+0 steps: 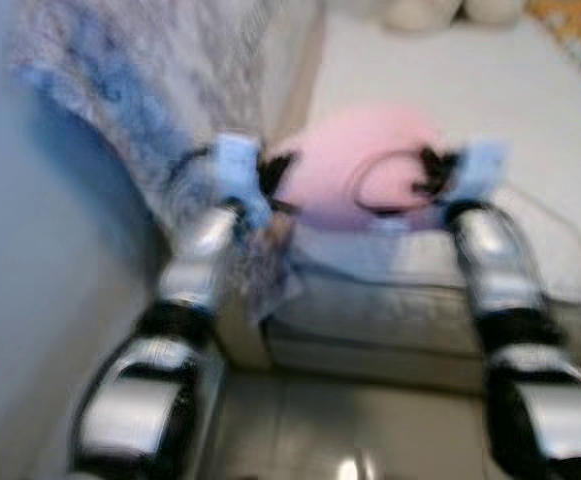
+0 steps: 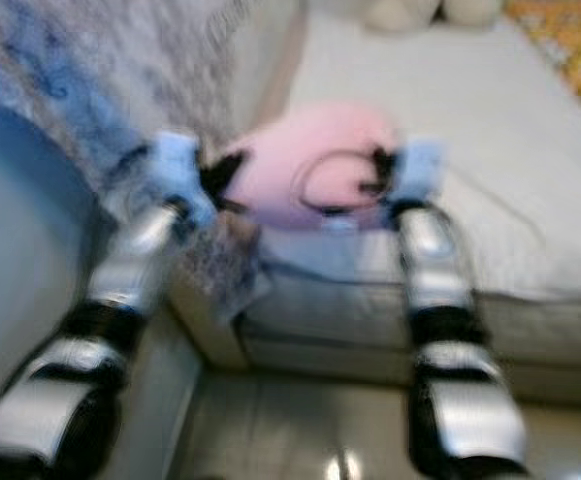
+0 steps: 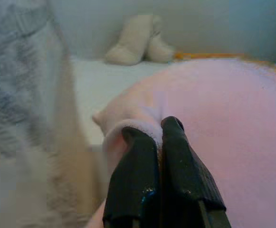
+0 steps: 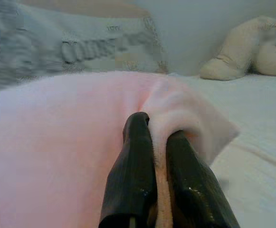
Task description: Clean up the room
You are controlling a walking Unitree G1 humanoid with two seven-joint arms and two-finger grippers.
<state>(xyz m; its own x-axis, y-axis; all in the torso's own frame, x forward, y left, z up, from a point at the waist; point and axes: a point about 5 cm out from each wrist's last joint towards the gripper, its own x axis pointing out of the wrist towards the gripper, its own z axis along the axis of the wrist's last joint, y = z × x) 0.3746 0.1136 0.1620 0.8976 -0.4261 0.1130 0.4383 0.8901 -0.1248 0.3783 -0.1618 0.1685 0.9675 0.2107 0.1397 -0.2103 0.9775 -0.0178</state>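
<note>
A soft pink pillow (image 1: 360,165) is held up between my two arms over the near edge of a white bed (image 1: 490,100). My left gripper (image 1: 275,180) is shut on the pillow's left corner; in the left wrist view the black fingers (image 3: 138,171) pinch a fold of the pink fabric (image 3: 223,133). At the opposite corner my right gripper (image 1: 428,172) is shut on the pillow, with pink fabric (image 4: 57,142) squeezed between its fingers (image 4: 133,171). The head views are blurred.
A grey and blue patterned blanket (image 1: 140,90) hangs at the left beside the bed. A cream plush toy (image 4: 242,47) lies at the far end of the mattress. Orange patterned cloth (image 1: 580,30) shows at the far right. Glossy floor (image 1: 350,430) lies below.
</note>
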